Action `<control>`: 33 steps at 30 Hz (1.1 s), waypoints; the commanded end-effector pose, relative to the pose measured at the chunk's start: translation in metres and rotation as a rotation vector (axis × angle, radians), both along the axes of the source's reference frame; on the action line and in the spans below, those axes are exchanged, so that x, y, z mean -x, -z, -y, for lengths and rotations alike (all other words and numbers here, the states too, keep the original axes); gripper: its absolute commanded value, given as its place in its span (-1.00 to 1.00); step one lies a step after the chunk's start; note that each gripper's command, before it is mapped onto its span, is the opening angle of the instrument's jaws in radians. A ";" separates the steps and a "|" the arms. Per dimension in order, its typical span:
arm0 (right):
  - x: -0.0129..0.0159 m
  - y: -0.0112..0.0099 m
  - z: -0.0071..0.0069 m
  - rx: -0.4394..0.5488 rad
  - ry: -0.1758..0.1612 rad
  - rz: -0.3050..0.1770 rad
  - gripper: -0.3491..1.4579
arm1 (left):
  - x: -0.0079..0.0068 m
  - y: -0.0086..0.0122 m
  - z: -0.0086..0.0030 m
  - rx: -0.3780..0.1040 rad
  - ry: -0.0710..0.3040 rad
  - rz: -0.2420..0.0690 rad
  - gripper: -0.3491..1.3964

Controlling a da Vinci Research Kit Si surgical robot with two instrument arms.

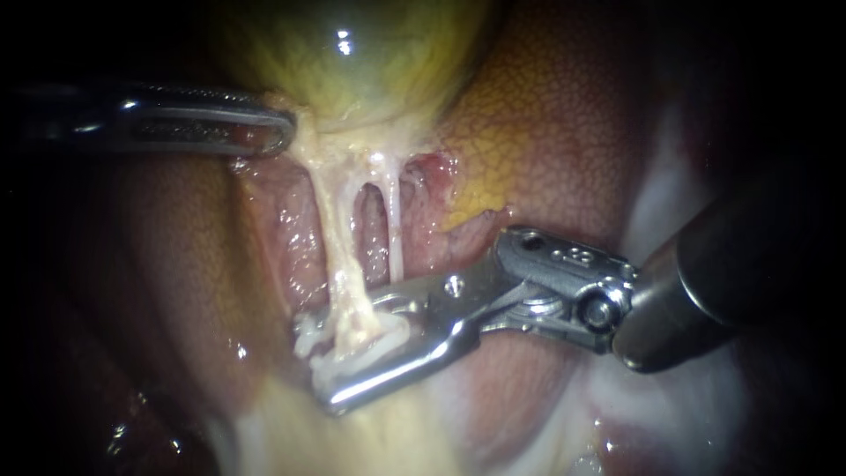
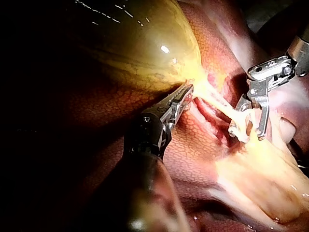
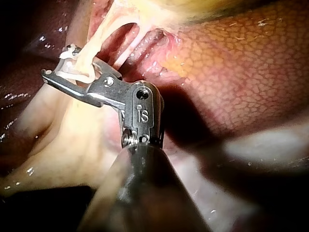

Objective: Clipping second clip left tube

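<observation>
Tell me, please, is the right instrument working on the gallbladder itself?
No, the right instrument has its tip around the lower end of the left tube, clear of the gallbladder above.

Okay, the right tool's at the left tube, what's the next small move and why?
Probably close the right tool: its open jaws straddle the left tube near its base, a white clip shows between them, and the right tube lies outside them.
</observation>
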State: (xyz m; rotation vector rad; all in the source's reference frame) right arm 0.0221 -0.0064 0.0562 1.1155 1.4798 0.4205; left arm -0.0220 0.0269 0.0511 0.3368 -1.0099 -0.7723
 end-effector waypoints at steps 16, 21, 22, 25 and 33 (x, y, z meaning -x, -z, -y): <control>0.0004 0.0003 -0.0011 -0.025 -0.023 0.023 -1.00 | 0.0000 0.0000 0.0000 0.000 0.000 0.000 -1.00; 0.0003 0.0000 -0.0009 -0.022 -0.028 0.027 -1.00 | 0.0000 0.0000 0.0000 0.000 0.000 0.000 -1.00; 0.0003 0.0000 -0.0009 -0.022 -0.027 0.027 -1.00 | 0.0000 0.0000 0.0000 0.000 0.000 0.000 -1.00; 0.0004 0.0000 -0.0009 -0.022 -0.027 0.027 -1.00 | 0.0000 0.0000 0.0000 0.000 0.000 0.000 -1.00; 0.0004 0.0000 -0.0009 -0.033 -0.025 0.030 -1.00 | 0.0000 0.0000 0.0000 0.000 0.000 0.000 -1.00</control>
